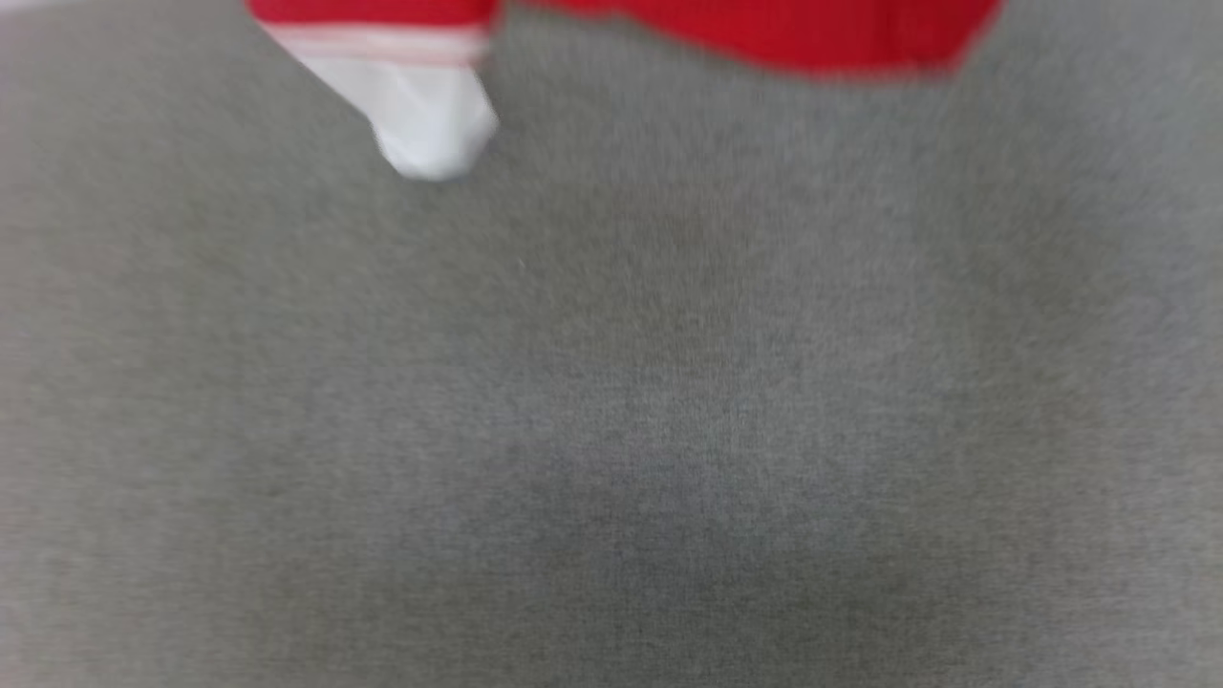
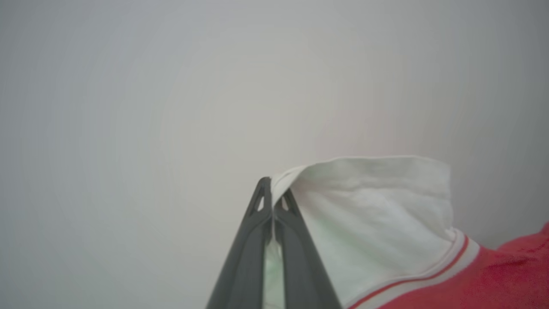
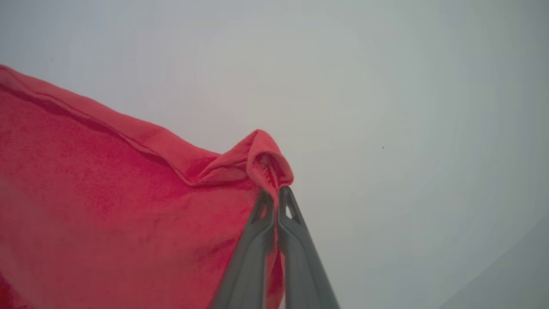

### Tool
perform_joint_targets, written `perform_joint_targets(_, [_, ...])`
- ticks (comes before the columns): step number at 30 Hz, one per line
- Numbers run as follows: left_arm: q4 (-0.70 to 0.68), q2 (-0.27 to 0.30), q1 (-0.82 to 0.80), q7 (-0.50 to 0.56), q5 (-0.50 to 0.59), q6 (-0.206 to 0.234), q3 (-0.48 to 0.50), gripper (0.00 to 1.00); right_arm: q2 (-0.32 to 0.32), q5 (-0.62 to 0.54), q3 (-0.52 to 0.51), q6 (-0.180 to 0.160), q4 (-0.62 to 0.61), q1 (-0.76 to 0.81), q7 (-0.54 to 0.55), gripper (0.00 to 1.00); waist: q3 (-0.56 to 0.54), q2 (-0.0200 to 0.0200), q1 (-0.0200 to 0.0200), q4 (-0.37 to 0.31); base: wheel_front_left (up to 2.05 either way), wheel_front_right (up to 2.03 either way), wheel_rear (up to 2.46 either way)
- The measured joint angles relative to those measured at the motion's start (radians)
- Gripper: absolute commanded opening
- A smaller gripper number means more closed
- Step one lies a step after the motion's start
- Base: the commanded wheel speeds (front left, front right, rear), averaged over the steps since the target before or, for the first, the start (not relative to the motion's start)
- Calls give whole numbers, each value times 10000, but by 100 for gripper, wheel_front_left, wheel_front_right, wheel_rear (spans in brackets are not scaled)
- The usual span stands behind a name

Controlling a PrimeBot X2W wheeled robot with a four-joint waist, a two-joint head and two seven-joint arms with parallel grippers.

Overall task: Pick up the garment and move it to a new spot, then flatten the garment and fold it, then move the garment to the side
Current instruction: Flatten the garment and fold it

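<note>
A grey surface (image 1: pixel 611 401) lies before the robot, the red-and-white garment (image 1: pixel 783 33) blurred along the head view's top edge. The left gripper (image 2: pixel 272 191) pinches its white sleeve (image 2: pixel 377 206); the right gripper (image 3: pixel 276 195) pinches a red fold.

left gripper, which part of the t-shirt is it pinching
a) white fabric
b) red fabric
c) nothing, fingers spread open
a: in the left wrist view the left gripper has its fingers closed together on the white edge of the T-shirt, beyond the striped trim.
</note>
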Motion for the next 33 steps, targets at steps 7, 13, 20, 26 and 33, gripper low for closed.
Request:
perform_joint_targets(7, [652,-1035,-1806,-3611,849,757,94,0,681,-2652,-894,2,1503,-1722,-3850,0,1730,0,0,-70,0,0,0])
perform_joint_targets(13, [863,-1218,-1790,-4842,709,343,522,0,1352,-4391,-1296,2,2851,-2173,-5415,0,3153,0,1,36,0,0,0])
perform_joint_targets(20, [299,-1024,475,-4869,485,50,976,0,1555,-4339,-1231,2,4435,-1216,-5645,0,3989,0,0,403,0,0,0])
perform_joint_targets(26, [247,-736,2664,-3833,-174,-284,311,0,1473,-3394,-447,2,5181,-129,-5553,0,3604,0,1,617,0,0,0])
perform_joint_targets(33, [-1319,194,5530,-1825,-1220,-322,-570,0,828,-1331,502,2,4932,1689,-4932,0,2363,0,0,810,0,0,0])
